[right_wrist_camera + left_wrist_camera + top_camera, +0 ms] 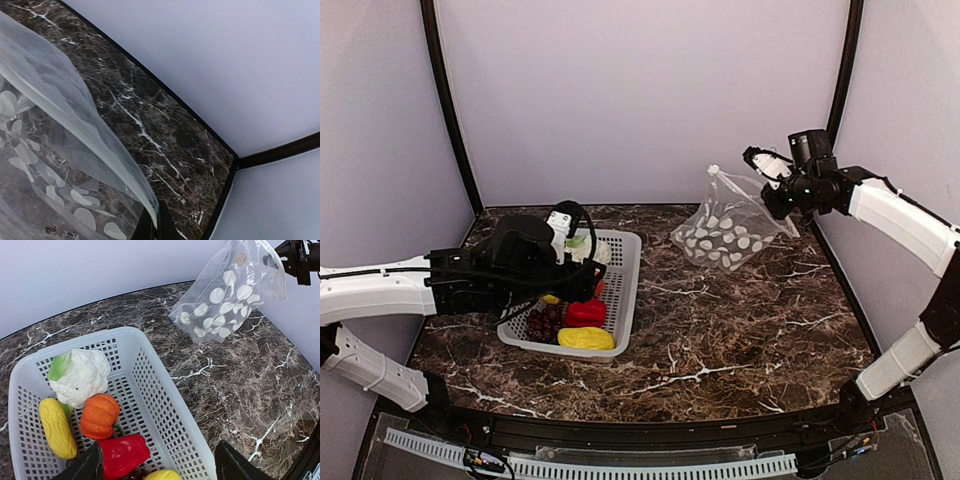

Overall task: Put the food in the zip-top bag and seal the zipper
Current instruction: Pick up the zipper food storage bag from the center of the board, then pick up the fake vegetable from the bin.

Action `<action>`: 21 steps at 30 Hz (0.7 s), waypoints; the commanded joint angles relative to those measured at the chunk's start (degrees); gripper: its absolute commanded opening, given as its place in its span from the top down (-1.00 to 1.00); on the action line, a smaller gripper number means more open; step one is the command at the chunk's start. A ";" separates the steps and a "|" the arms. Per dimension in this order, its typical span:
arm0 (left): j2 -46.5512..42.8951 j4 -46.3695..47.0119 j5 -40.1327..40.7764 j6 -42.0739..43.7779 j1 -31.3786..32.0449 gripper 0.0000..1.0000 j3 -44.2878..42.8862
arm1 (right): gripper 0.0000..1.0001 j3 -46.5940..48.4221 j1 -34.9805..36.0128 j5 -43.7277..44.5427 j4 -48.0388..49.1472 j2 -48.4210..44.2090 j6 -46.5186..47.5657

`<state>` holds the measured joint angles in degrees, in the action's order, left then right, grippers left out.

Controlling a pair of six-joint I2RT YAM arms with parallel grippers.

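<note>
The dark, white-veined marble table [740,330] carries a grey perforated basket [625,270] on its left. The left gripper [159,466] hovers over it, jaws spread wide and holding nothing. In the basket lie a red pepper [122,452], yellow corn [57,427], a pumpkin [100,415] and a cauliflower [82,375]. Farther right, the right gripper [775,172] is clamped on the dotted zip-top bag [730,225], which hangs down to the table. Pale walls [640,90] with black posts [445,100] stand behind.
</note>
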<state>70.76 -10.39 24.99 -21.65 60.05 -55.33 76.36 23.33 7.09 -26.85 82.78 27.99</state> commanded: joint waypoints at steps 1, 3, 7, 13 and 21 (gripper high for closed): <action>-1.49 -8.92 5.77 0.73 -0.07 -0.56 -1.11 | 1.00 7.83 -8.37 0.46 0.41 2.79 -4.39; -1.21 -12.56 9.27 -0.27 -0.11 -0.57 -2.16 | 1.00 7.92 -8.29 1.30 2.53 2.16 -4.45; -0.73 -16.04 10.35 -2.21 -0.19 -0.65 -2.41 | 1.00 1.86 -2.96 -1.94 4.40 0.61 -3.79; 2.50 -20.68 5.76 -5.88 -0.61 -0.98 -4.39 | 1.00 -3.32 2.34 -15.48 -1.04 7.69 -5.54; 6.26 -19.40 -1.25 -10.39 -7.11 -0.98 -4.27 | 1.00 -5.06 2.49 -31.71 -1.78 11.90 -8.28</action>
<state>76.55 -30.17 28.10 -29.28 56.73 -59.75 71.68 25.82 -14.85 -28.80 94.67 21.52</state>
